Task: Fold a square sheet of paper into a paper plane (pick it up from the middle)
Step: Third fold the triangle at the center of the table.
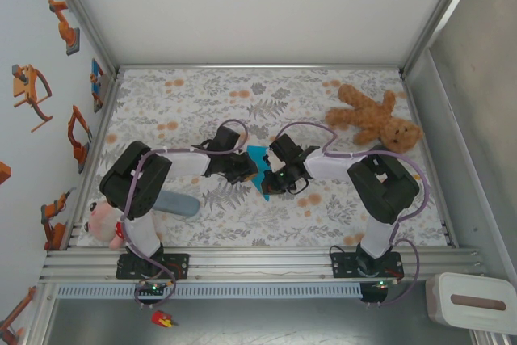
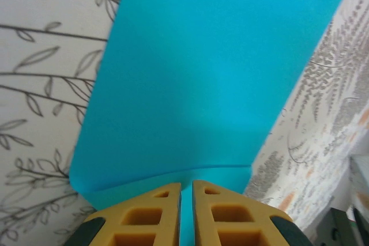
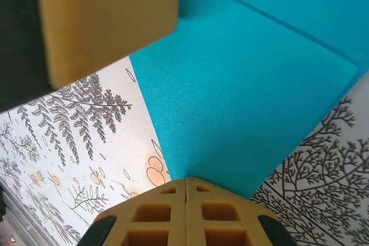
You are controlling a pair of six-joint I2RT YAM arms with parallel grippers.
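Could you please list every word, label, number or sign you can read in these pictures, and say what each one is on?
There is no text to read anywhere.
The turquoise paper is plain, the tablecloth has only leaf and flower prints, and the wall stickers are orange drawings without lettering.

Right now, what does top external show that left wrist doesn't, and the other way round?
Top external: brown teddy bear at far right, grey-blue case and pink plush toy at near left. Left wrist: left claw slightly open at the near edge of the turquoise paper, with a folded layer's edge just above the claw. Both: the paper and the floral table cover.
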